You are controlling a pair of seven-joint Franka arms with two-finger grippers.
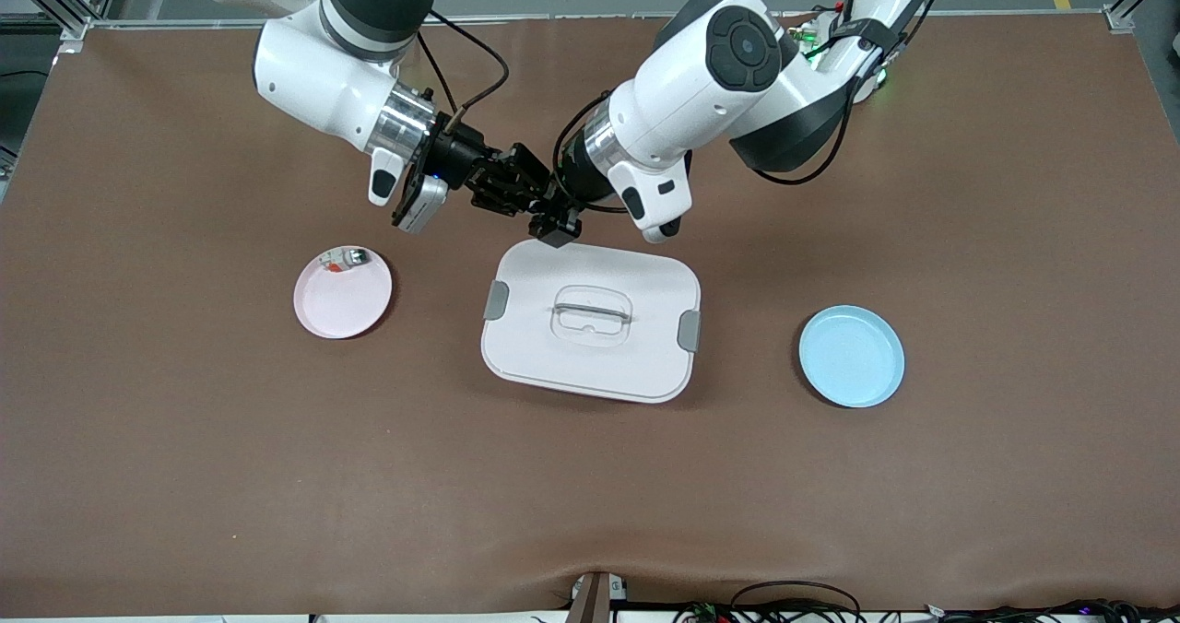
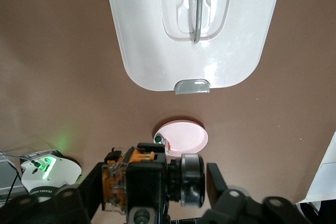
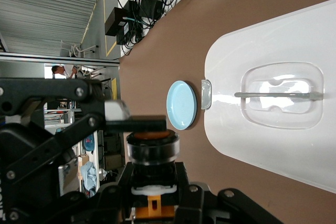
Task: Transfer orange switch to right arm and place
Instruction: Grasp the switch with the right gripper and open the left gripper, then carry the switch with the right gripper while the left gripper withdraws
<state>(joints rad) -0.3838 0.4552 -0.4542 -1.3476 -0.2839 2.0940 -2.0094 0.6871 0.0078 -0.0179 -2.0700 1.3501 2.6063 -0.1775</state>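
The orange switch (image 3: 152, 148), with its black barrel, silver ring and orange body (image 2: 116, 182), hangs in the air between both grippers. My right gripper (image 3: 152, 179) is shut on its middle, and shows as a black block across the switch in the left wrist view. My left gripper (image 2: 155, 182) brackets the switch end to end, jaws open, with a small gap at the ring end. In the front view the right gripper (image 1: 512, 190) and left gripper (image 1: 549, 210) meet over the table beside the white lid's edge nearest the robots.
A white rectangular lid (image 1: 636, 282) with grey clips lies mid-table. A pink plate (image 1: 343, 305) holding a tiny white-and-green piece (image 1: 350, 258) sits toward the right arm's end. A blue plate (image 1: 851, 357) sits toward the left arm's end.
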